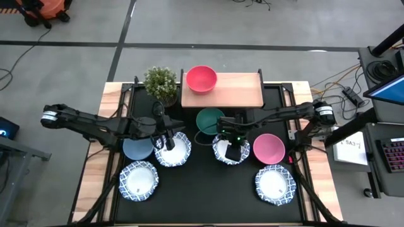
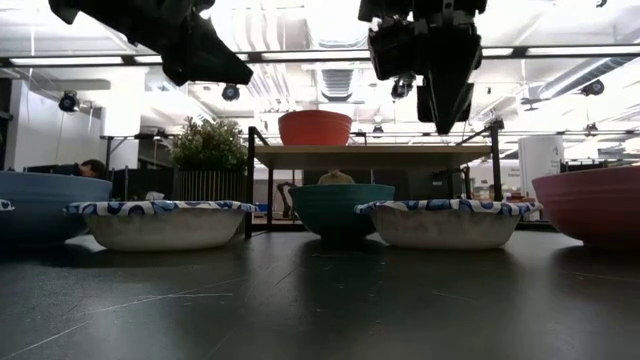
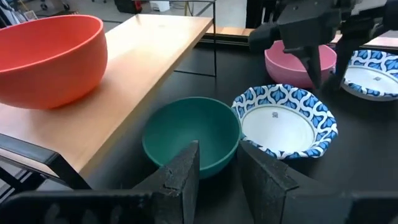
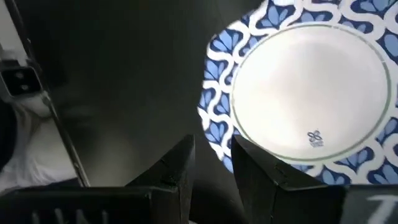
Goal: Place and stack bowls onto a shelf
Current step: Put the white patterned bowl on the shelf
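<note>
Bowls are mostly sitting off the shelf (image 1: 237,91): only the red bowl (image 1: 201,79) is resting on its light-wood board, toward the end nearest the potted plant (image 1: 160,83), and nothing is stacked on it.

Seven bowls are lying on the black-matted surface (image 1: 208,189) in the high view. The green bowl (image 1: 210,120) is sitting just in front of the shelf. The grey-blue bowl (image 1: 137,148) and the pink bowl (image 1: 269,147) are lying further out to either side. Four patterned bowls are showing: one (image 1: 173,150) under the left gripper (image 1: 169,142), one (image 1: 230,149) under the right gripper (image 1: 232,151), and two in the front row (image 1: 139,181) (image 1: 275,184).

Both grippers are hanging above the surface, clear of the bowls in the low view, and neither is carrying anything. The left wrist view is showing the left fingers (image 3: 186,171) narrowly parted, pointing toward the green bowl. The right wrist view is showing the right fingers (image 4: 180,165) narrowly parted, just beside the scalloped rim of the patterned bowl below.

Judgement: the task is standing at an early stage. One placement is complete; all stacking and seven visible bowls are remaining.
</note>
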Action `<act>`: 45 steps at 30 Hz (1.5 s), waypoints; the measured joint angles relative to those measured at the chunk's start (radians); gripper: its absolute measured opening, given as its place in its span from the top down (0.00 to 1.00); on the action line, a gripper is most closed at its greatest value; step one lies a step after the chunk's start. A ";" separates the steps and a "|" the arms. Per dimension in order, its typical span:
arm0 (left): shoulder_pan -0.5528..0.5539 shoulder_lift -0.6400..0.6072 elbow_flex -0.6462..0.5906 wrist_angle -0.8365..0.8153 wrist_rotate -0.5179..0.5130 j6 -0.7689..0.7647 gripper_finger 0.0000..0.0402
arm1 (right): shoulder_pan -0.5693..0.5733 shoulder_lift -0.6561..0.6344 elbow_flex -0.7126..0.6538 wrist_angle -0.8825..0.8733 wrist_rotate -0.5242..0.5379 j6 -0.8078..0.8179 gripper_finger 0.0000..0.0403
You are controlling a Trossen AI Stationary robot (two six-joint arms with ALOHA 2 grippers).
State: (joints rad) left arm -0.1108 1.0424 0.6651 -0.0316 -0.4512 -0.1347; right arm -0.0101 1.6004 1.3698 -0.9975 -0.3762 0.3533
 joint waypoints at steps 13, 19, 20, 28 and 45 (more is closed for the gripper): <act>0.000 0.000 0.001 0.000 0.000 0.002 0.77 | 0.153 0.018 0.000 0.070 0.133 -0.063 0.68; 0.000 0.002 0.002 0.003 -0.001 0.016 0.77 | 0.270 0.050 0.000 0.131 0.337 -0.112 0.65; 0.000 0.003 0.002 0.004 -0.001 0.017 0.77 | 0.279 0.065 0.000 0.145 0.357 -0.106 0.65; 0.000 0.013 0.001 0.002 -0.001 0.021 0.77 | 0.269 0.172 -0.002 0.161 0.434 -0.005 0.65; 0.000 0.021 0.007 0.031 -0.011 0.044 0.77 | 0.228 0.256 -0.002 0.166 0.383 -0.010 0.96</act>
State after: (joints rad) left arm -0.1104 1.0634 0.6720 -0.0002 -0.4622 -0.0910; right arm 0.2182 1.8562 1.3678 -0.8319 0.0070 0.3431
